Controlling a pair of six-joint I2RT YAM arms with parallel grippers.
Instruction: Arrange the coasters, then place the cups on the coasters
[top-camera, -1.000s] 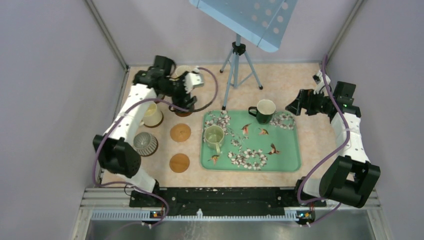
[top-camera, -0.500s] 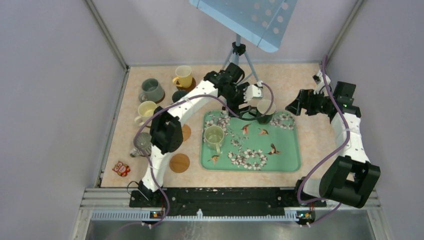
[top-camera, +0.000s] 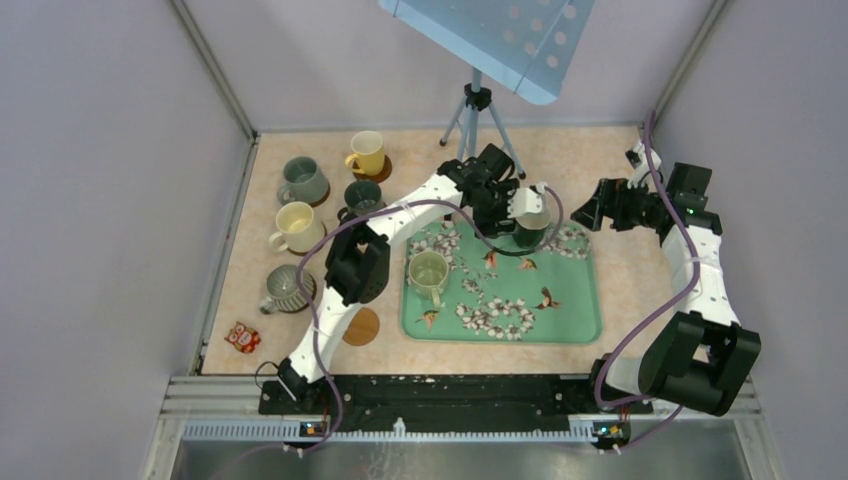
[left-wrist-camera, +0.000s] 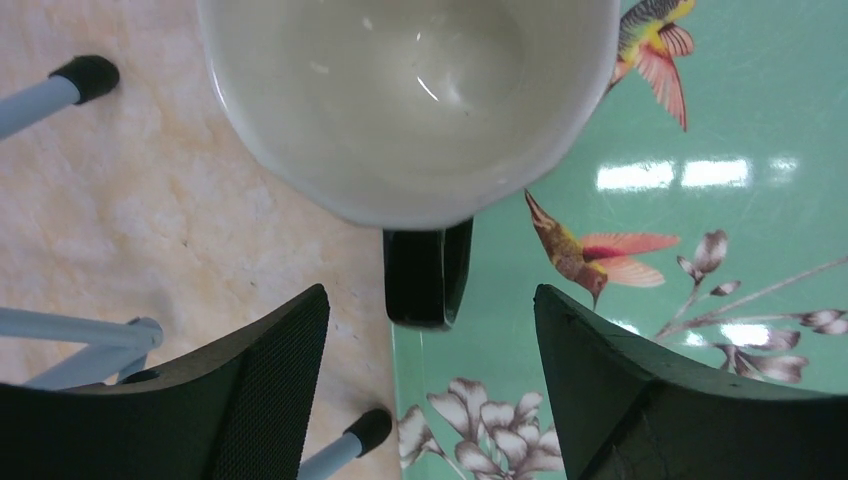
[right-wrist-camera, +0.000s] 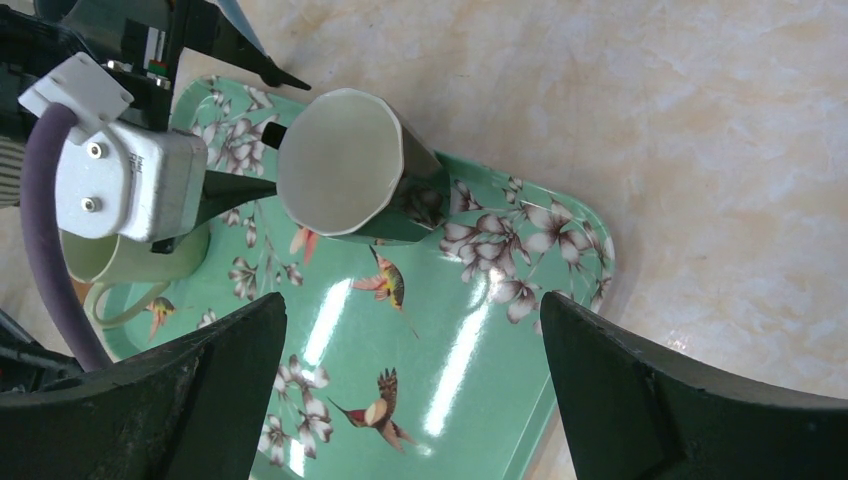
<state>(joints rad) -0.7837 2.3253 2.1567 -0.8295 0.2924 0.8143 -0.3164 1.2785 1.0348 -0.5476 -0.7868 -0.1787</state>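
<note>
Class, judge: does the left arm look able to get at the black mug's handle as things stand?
Probably yes: the left hand is open, the handle of the black mug lined up between its fingers, nothing blocking.

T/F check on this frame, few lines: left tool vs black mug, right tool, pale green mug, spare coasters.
1. The left tool straddles the handle of the black mug, with its jaws apart and not closed on it. True.
2. The pale green mug stands on a coaster. False: it stands on the green floral tray.
3. The right tool holds a mug. False: it is open and empty, hovering by the tray's right end.
4. A bare coaster lies just off the tray's left edge. True.
</note>
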